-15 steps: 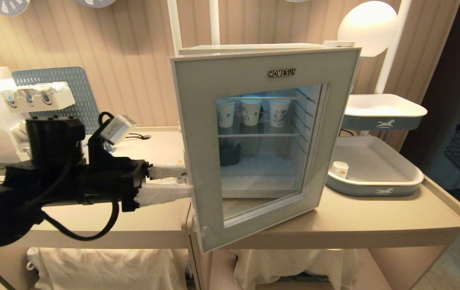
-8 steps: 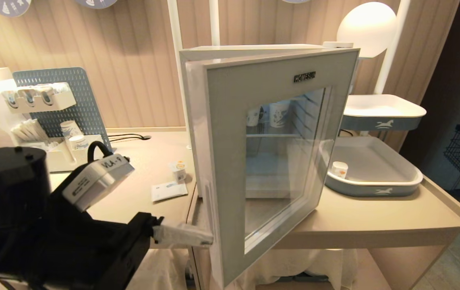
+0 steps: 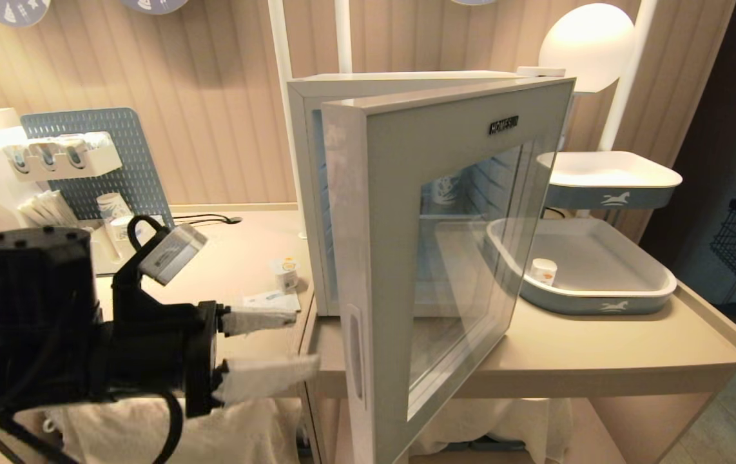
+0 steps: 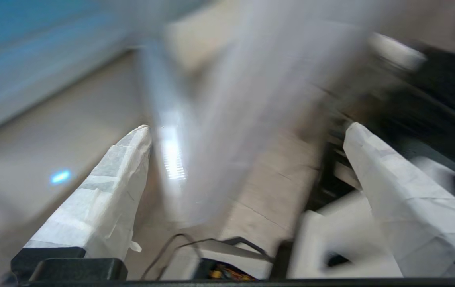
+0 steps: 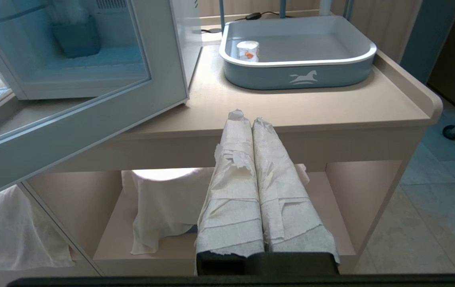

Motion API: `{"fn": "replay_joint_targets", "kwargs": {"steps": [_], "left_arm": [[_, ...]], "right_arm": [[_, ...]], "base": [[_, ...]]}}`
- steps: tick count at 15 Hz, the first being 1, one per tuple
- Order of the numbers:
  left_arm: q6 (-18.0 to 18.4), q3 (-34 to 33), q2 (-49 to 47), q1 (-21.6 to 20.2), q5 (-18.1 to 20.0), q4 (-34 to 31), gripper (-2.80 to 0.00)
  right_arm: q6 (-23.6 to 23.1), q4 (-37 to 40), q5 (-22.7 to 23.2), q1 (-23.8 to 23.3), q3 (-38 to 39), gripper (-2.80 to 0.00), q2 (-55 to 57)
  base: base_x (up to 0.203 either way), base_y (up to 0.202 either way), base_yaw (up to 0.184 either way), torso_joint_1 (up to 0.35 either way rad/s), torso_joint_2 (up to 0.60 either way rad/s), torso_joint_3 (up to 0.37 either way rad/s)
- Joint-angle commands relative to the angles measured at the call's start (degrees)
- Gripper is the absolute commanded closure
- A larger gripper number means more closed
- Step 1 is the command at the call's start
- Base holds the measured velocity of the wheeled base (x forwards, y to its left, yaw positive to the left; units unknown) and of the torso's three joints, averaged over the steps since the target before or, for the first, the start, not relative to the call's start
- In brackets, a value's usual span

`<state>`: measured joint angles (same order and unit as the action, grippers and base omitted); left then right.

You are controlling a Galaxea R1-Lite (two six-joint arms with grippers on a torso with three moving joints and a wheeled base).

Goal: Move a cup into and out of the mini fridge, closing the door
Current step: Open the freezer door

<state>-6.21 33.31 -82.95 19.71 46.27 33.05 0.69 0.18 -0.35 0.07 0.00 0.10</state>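
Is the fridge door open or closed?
Open. The door swings out from the mini fridge, showing a gap along its left edge.

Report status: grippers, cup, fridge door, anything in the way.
Left gripper open, empty, beside door. Right gripper shut, parked. Door ajar. One cup left of the fridge, another in tray.

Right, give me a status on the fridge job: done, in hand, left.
Done: the grey-framed glass door of the white mini fridge stands partly open. In hand: nothing; the left gripper hangs open beside the door edge, and the right gripper is shut and empty. Left: the small white foil-lidded cup sits on the counter beside the fridge, not yet loaded.
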Motion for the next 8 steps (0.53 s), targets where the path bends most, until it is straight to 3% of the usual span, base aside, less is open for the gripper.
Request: {"fn": "replay_joint_targets", "kwargs": {"steps": [1,2,5,6,7,8], "left_arm": [[-0.29,3.63,-9.35,-3.26,-10.57,0.50,-2.80],[-0.47,4.95,-12.15,-3.29,-16.50,0.74,-2.80],[-0.27,7.04,-14.50,-0.68,-18.55,0.99,-2.80],[-0.19,7.69,-15.58,-0.20,-18.79,1.02,-1.74],[-0.20,8.25,-16.40,0.08,-18.81,1.03,0.00],[-0.21,9.07,-17.09,0.97,-18.77,0.98,0.00]], "right_arm": [[0.01,-0.01,0.00,0.01,0.00,0.00,0.08],[0.01,-0.01,0.00,0.01,0.00,0.00,0.08],[0.01,-0.01,0.00,0.01,0.00,0.00,0.08],[0.01,-0.01,0.00,0.01,0.00,0.00,0.08],[0.01,-0.01,0.00,0.01,0.00,0.00,0.08],[0.01,-0.01,0.00,0.01,0.00,0.00,0.08]], "base": [[0.000,0.000,0.000,0.000,0.00,0.000],[0.000,0.000,0.000,0.000,0.00,0.000],[0.000,0.000,0.000,0.000,0.00,0.000],[0.000,0.000,0.000,0.000,0.00,0.000],[0.000,0.000,0.000,0.000,0.00,0.000],[0.000,0.000,0.000,0.000,0.00,0.000]]}}
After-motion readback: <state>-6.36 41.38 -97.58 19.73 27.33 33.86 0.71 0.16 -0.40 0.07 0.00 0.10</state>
